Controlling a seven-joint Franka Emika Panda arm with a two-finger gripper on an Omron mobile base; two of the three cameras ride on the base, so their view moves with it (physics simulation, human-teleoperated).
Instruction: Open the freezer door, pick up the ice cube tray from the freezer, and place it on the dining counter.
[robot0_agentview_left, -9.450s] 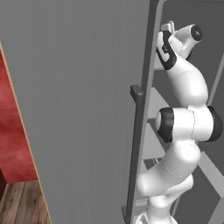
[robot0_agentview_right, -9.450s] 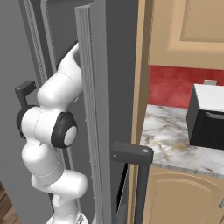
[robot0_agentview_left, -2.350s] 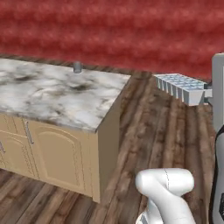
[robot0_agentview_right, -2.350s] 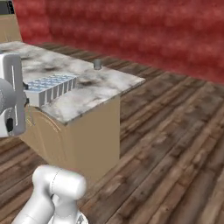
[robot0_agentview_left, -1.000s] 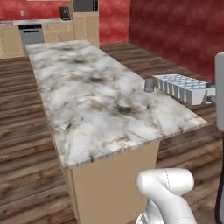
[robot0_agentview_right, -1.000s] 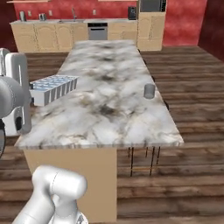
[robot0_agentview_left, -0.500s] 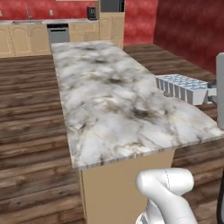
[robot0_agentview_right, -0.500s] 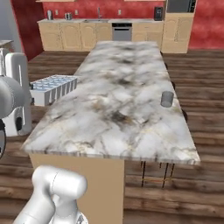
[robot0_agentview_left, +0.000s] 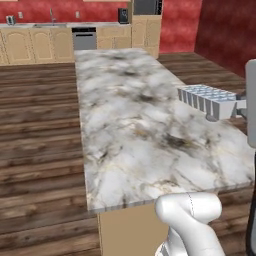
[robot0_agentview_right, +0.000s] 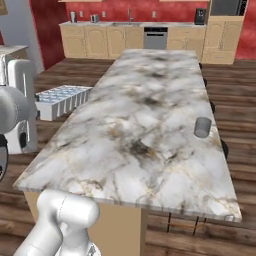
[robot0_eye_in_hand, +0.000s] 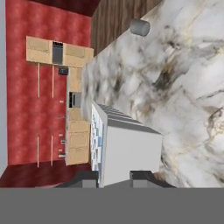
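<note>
Above the near end of the dining counter (robot0_agentview_left: 130, 150), the ice cube tray (robot0_agentview_left: 207, 99) hangs in the air, carried level with its cells facing up, just over the desk's long edge and not yet touching the marble. The gripper (robot0_eye_in_hand: 114, 176) has its jaws pinching the tray by one short end, the two dark tips pressed on either face of the end wall while the rest of the tray reaches out unsupported ahead of them.

The right base view shows the tray (robot0_agentview_right: 62, 101) from its other side, hovering beside the desk's opposite long edge near the near corner. A small grey cup (robot0_agentview_right: 202, 127) stands well apart, close to the far long edge of the desk.

The tray looks like thin, light, stiff plastic, and it shows no sag along its free length. It would probably handle easily by weight, though its smooth walls seem likely to slip or twist in a narrow pinch, and held by one end it may tip at the far end if jolted. A hold on a short end wall or across a long rim seems soundest, keeping it level until the base rests flat on the marble.
</note>
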